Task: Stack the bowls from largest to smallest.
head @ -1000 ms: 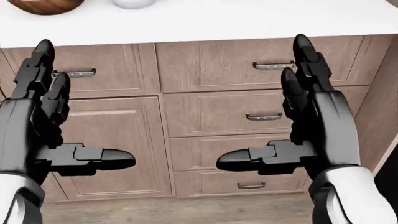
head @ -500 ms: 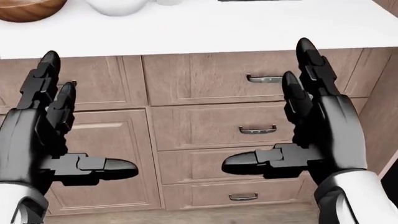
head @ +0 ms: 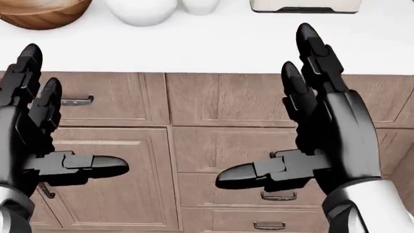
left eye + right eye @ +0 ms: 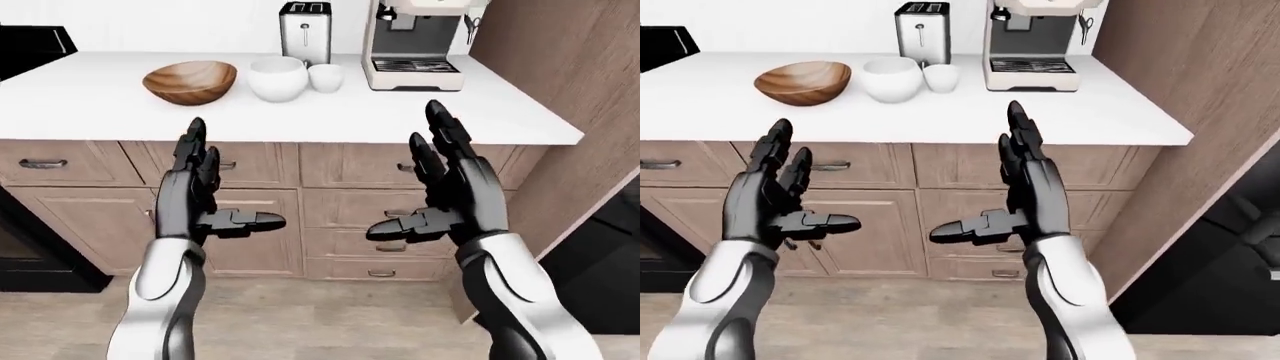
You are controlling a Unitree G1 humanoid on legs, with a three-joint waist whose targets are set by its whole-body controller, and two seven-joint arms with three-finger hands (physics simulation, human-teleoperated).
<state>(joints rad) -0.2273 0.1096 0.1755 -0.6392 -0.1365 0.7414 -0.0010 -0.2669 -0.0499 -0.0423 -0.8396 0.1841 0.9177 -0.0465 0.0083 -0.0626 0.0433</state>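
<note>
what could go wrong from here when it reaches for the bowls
The wooden bowl, white bowl and small white cup-like bowl sit close together, so a wide-open right robot hand or left robot hand might knock a neighbour. The toaster and coffee machine stand just past them and could be bumped. Both hands are held up in front of the countertop edge and may clip it when reaching forward.

a white counter tops brown wood cabinets, beside a tall wood panel, over wood flooring.
</note>
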